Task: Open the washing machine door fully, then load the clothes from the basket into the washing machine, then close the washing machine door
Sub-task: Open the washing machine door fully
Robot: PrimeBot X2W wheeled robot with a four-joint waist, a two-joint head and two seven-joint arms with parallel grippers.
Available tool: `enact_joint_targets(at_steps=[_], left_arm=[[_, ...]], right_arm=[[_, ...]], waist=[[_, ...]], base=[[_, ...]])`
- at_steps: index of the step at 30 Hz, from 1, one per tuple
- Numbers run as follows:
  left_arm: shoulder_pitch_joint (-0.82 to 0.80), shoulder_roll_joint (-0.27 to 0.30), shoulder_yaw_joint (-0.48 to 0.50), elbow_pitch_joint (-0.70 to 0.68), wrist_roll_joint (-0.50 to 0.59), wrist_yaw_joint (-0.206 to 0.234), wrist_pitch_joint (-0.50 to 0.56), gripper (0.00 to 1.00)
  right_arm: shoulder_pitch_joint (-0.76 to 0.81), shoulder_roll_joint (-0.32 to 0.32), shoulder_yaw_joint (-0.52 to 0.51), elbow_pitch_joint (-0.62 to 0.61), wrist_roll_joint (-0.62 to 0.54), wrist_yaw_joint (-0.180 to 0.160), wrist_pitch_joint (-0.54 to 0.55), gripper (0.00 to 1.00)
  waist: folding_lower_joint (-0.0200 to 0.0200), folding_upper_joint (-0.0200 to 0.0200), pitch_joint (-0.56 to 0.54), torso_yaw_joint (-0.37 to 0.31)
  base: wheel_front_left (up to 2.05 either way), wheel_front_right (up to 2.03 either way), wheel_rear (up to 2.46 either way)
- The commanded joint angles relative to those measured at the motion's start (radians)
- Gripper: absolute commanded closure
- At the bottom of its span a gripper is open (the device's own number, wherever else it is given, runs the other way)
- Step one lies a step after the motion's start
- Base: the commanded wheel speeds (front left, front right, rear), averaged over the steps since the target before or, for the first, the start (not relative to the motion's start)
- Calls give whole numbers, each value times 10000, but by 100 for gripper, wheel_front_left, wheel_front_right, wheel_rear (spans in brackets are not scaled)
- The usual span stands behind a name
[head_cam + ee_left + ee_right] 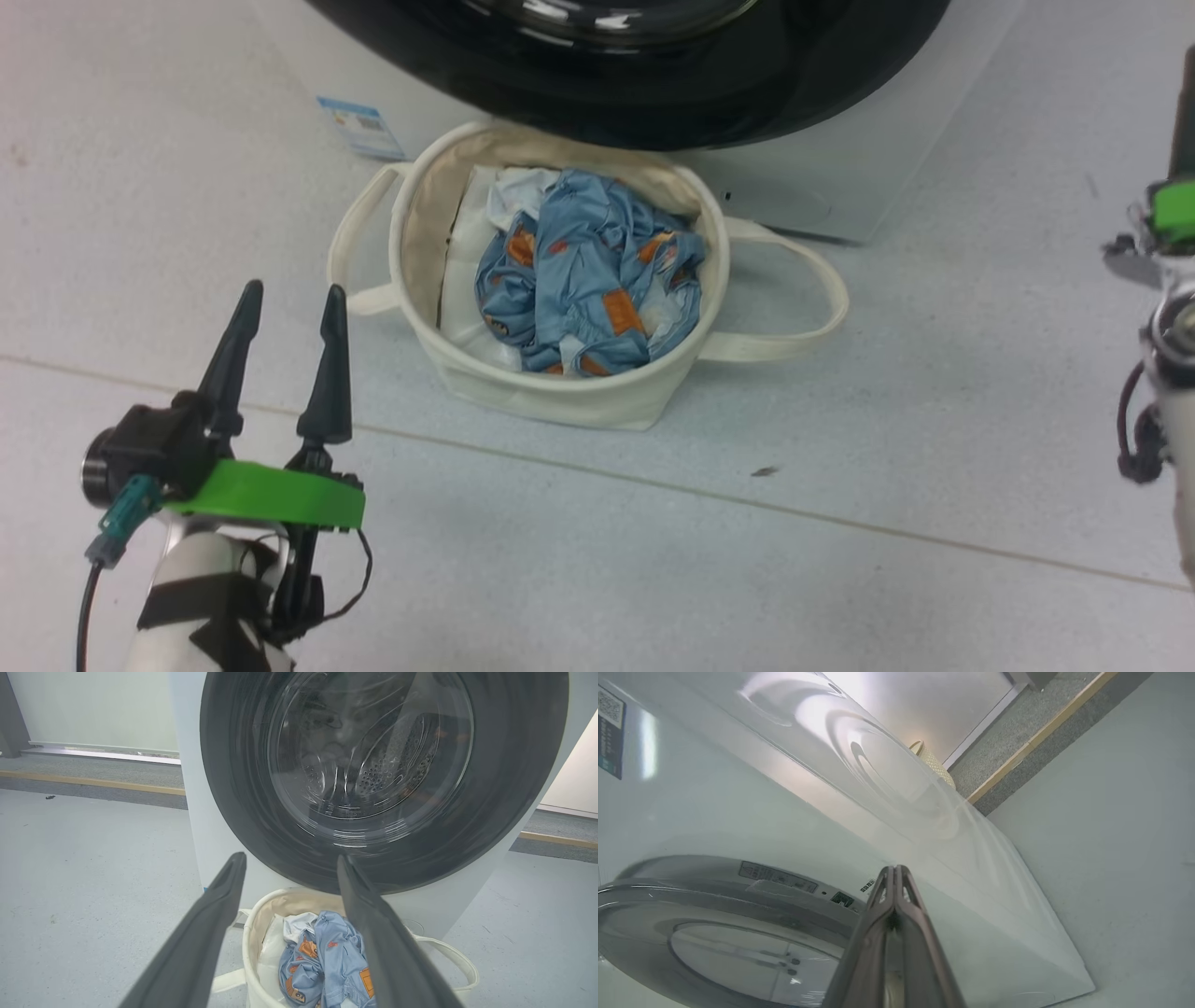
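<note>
Basket (560, 401) sat before the shut washing machine door (233, 788), clothes (579, 280) reachable. Left fingers (329, 373) gaped empty; right fingers (873, 952), pressed together empty, hung by the door, likely for opening.

Blue label (359, 128) on the washing machine (822, 187): print illegible

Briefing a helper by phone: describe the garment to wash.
Find the white washer with the round black door. A cream basket stands before it. The garment inside is light blue with orange patches, unlike the plain white cloth beside it.
</note>
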Motion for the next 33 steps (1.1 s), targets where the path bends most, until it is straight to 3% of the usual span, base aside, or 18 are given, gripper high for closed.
enact_joint_targets(at_steps=[1,5,8,16,33], left_arm=[[-426,146,464,-323,142,-46,-120,0],[-556,68,579,-266,240,-121,-120,0],[-584,25,648,-232,297,-157,-120,0],[-604,-102,799,-179,361,-240,-120,0],[-990,-328,924,-504,529,-441,-120,0]], right_arm=[[-514,-113,55,-219,971,2,537,100],[-1364,102,-319,179,3528,2,2452,100],[-1864,-18,-406,363,4199,2,3292,100],[-2689,-207,-272,434,4557,2,4214,100],[-4409,-239,54,705,4586,2,5025,100]], waist=[[-2,0,252,148],[-2,0,518,299],[-2,0,621,386],[-2,0,870,582],[-2,0,1916,808]], base=[[0,0,0],[0,0,0],[0,0,0],[0,0,0],[0,0,0]])
